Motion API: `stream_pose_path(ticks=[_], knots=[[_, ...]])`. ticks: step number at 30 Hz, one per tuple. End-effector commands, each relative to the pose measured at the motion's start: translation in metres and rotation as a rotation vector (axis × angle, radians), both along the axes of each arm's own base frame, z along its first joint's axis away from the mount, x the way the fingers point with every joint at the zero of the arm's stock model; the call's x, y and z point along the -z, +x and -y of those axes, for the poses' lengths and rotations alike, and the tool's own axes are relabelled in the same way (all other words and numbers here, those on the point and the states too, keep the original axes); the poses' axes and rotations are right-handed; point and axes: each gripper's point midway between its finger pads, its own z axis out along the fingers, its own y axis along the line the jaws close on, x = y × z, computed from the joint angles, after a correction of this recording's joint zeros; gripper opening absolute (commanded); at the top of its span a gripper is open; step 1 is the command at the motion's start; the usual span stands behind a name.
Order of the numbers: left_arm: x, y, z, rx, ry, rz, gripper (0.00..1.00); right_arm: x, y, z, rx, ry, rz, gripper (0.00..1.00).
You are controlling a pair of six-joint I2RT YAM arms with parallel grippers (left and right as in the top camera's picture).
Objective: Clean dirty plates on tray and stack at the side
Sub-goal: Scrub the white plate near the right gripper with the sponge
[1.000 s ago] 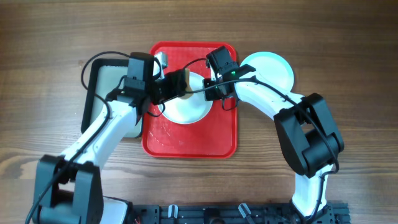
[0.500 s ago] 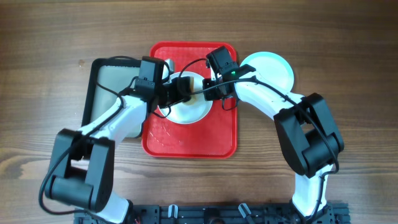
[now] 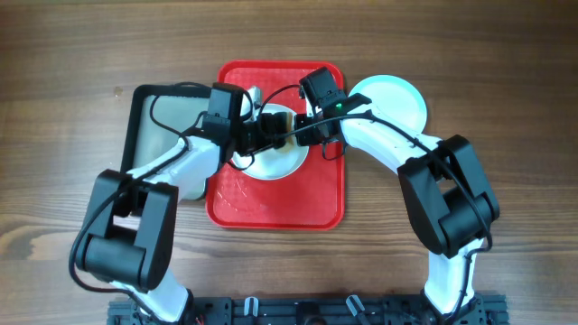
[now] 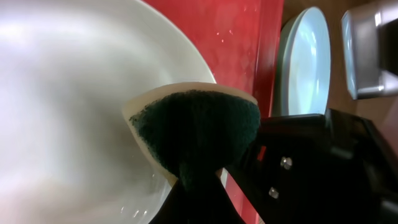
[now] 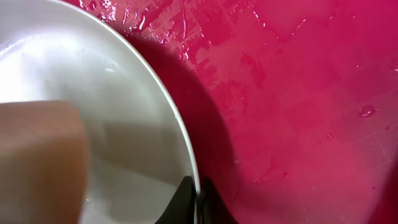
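One wooden table [image 3: 506, 81] carries everything. Red tray [image 3: 271, 203] sits mid-table, long side running away from the robot, its surface wet with water drops [image 5: 155, 18]. Grey tray [image 3: 153, 117] with a black rim lies just beside the red tray's left edge, partly under the left arm. White plate [image 3: 271, 164] rests on the middle of the red tray, between the two wrists; its face looks shiny and no smear can be made out. Light blue plate [image 3: 397, 99] lies on the table just right of the red tray, off it; the left wrist view hints at a second rim under it, count unclear. Sponge [image 3: 278, 122], yellow with a dark green scouring face, is pressed onto the white plate near its right rim. Left end effector [image 3: 266, 128] is pressed together, pinching the sponge from its left side. Right end effector [image 3: 302, 135] is clamped on the white plate's right rim, one finger on each side of the edge, as the right wrist view shows.
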Motion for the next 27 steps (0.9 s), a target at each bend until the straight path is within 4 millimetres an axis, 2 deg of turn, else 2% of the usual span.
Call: stream_pose_path(ticks=[1, 8, 13, 20, 27], knots=[[0.008, -0.005, 0.006, 0.024, -0.017, -0.021, 0.04, 0.003, -0.006, -0.003, -0.03, -0.012, -0.006, 0.04], [0.015, -0.01, 0.011, 0.039, -0.008, -0.035, 0.04, 0.003, -0.006, -0.003, -0.031, -0.012, -0.005, 0.04], [0.028, -0.012, 0.014, 0.041, 0.017, -0.05, 0.04, 0.003, -0.007, -0.002, -0.03, -0.013, -0.008, 0.04], [0.03, -0.012, 0.013, 0.055, 0.026, -0.04, 0.04, 0.003, -0.007, -0.003, -0.03, -0.013, -0.007, 0.04], [0.04, -0.014, -0.001, 0.054, 0.095, -0.046, 0.04, 0.003, -0.007, -0.003, -0.03, -0.013, -0.007, 0.04]])
